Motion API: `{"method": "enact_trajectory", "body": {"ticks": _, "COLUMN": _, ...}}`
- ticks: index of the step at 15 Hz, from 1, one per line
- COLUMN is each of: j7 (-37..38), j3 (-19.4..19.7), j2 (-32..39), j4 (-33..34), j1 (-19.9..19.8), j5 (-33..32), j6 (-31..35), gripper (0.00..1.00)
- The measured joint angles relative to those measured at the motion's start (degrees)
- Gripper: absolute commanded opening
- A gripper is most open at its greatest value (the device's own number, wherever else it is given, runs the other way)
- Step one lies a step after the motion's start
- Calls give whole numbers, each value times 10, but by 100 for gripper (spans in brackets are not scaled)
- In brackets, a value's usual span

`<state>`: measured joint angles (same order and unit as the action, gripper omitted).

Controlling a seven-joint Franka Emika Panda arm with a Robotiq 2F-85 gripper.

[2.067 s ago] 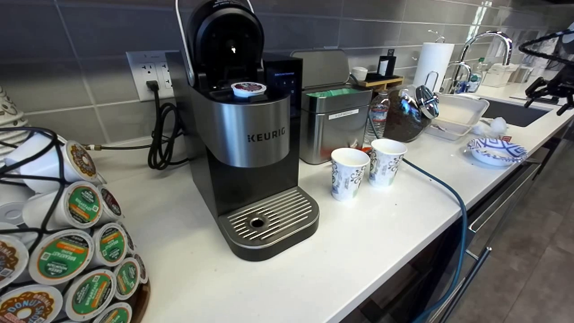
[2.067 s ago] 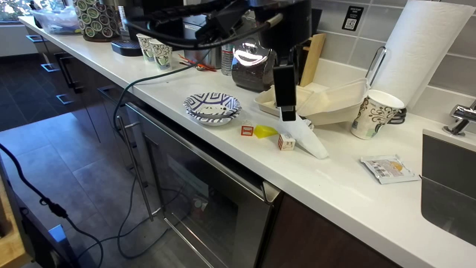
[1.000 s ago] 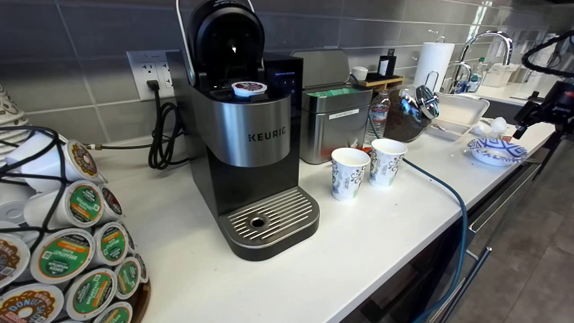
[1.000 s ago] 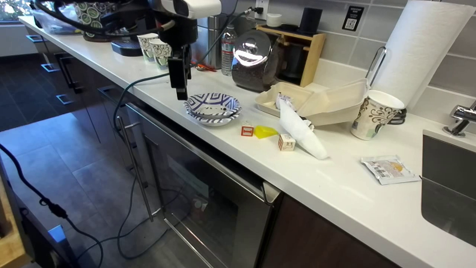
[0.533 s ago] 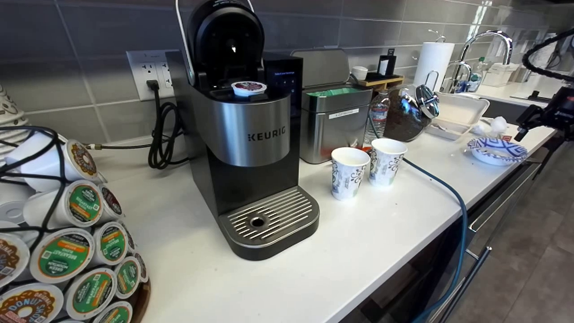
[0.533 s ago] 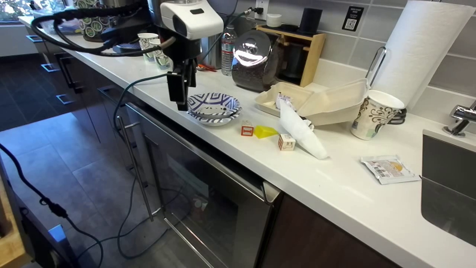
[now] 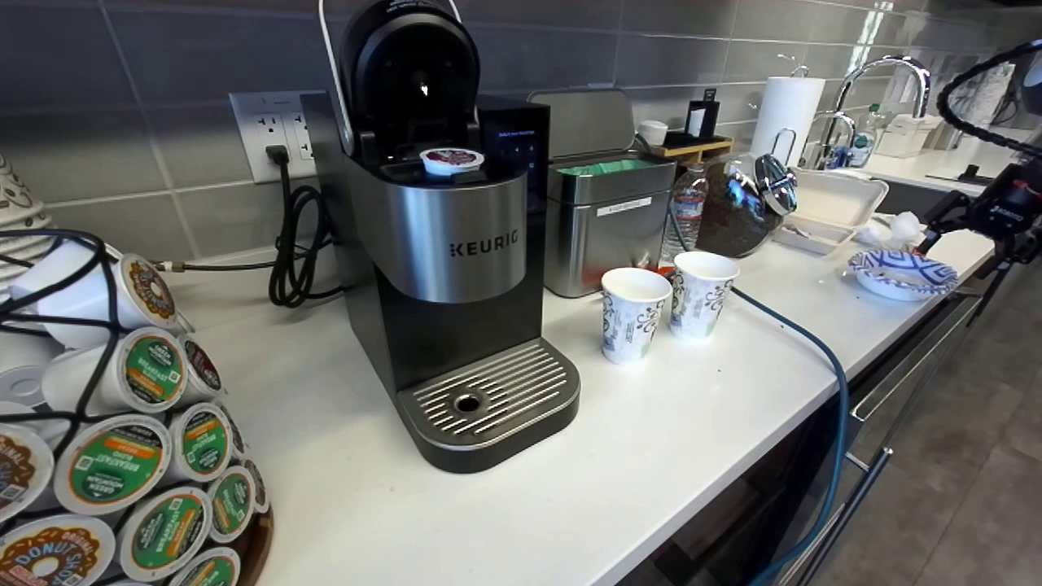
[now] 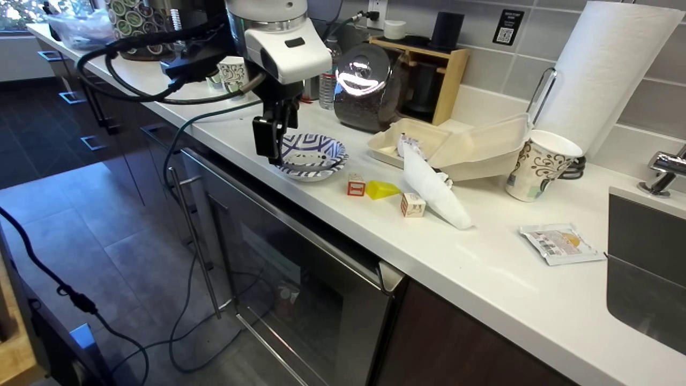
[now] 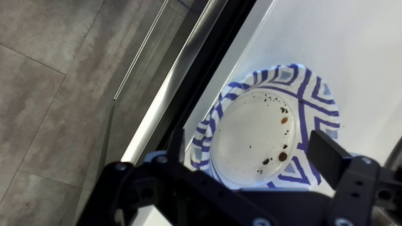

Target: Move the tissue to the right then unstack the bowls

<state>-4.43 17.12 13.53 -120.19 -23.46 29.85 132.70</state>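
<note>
The gripper [image 9: 248,139] hangs with jaws spread over the nested bowls [image 8: 314,147], near the edge of the counter [image 8: 482,262]; the tissue [image 8: 437,193] lies apart. To unstack, it should pinch the upper rim alone, lightly, then lift straight.

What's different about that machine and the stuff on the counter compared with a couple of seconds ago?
The pincer has moved left in both exterior views, away from the tissue, then lower; it now stands open over the stacked bowls, holding nothing. Tissue, bowls, letter blocks and paper cups look unmoved.
</note>
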Motion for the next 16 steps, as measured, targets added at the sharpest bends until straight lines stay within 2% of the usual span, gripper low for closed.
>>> {"method": "enact_trajectory", "body": {"ticks": 2, "j7": 0, "j3": 0, "j2": 10, "j4": 7, "j1": -5, "j5": 11, "j6": 0, "gripper": 78}}
{"method": "enact_trajectory", "body": {"ticks": 3, "j7": 0, "j3": 0, "j2": 14, "j4": 11, "j1": -7, "j5": 15, "j6": 1, "gripper": 72}}
{"method": "enact_trajectory", "body": {"ticks": 4, "j7": 0, "j3": 0, "j2": 19, "j4": 14, "j1": -8, "j5": 20, "j6": 2, "gripper": 72}}
{"method": "enact_trajectory", "body": {"ticks": 6, "j7": 0, "j3": -1, "j2": 26, "j4": 21, "j1": -8, "j5": 27, "j6": 5, "gripper": 49}}
{"method": "enact_trajectory", "body": {"ticks": 8, "j7": 0, "j3": -1, "j2": 32, "j4": 28, "j1": -9, "j5": 30, "j6": 7, "gripper": 42}}
{"method": "enact_trajectory", "body": {"ticks": 9, "j7": 1, "j3": -1, "j2": 35, "j4": 31, "j1": -9, "j5": 30, "j6": 8, "gripper": 27}}
{"method": "enact_trajectory", "body": {"ticks": 12, "j7": 1, "j3": -2, "j2": 42, "j4": 38, "j1": -10, "j5": 31, "j6": 8, "gripper": 1}}
{"method": "enact_trajectory", "body": {"ticks": 16, "j7": 1, "j3": -3, "j2": 48, "j4": 46, "j1": -11, "j5": 31, "j6": 8, "gripper": 0}}
